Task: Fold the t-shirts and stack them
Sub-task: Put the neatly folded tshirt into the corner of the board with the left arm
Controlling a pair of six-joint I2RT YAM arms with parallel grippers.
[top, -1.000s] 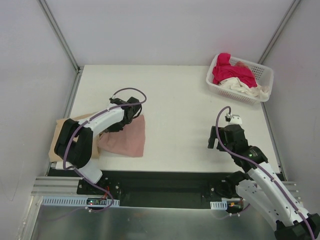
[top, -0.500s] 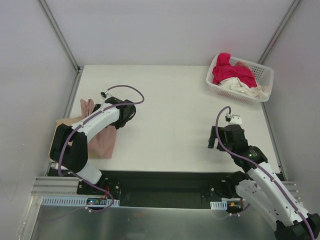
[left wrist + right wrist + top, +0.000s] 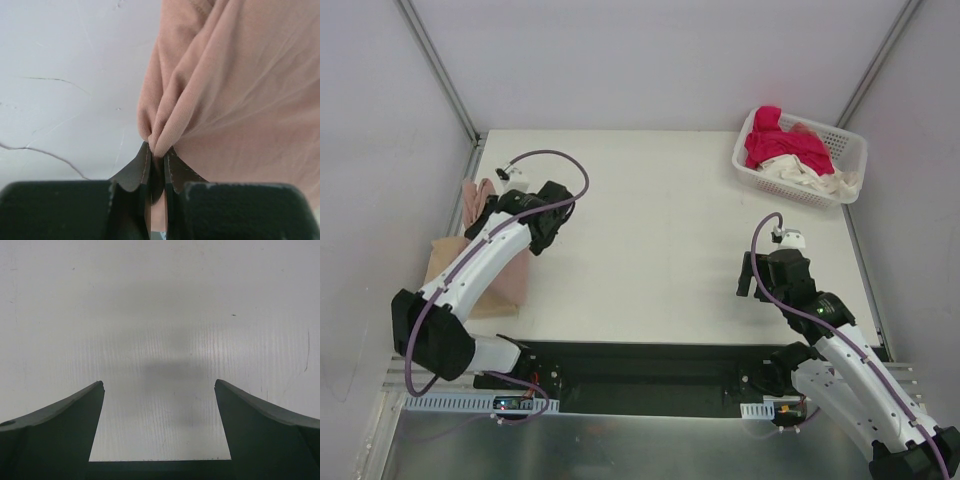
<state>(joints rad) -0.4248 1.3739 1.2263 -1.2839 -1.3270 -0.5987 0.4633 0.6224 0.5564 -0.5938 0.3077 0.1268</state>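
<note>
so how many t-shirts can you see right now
4: pink shirt in the left end effector, tan shirt under it at the left, magenta shirt and cream shirt in the basket, which may hide more.

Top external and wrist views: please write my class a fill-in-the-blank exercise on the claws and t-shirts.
1. The left claw is shut on a fold of the ____ t-shirt.
2. The right claw hangs ____ over bare table.
3. The magenta-red t-shirt lies in the white basket at the table's far ____ corner.
Missing words: pink; open; right.
</note>
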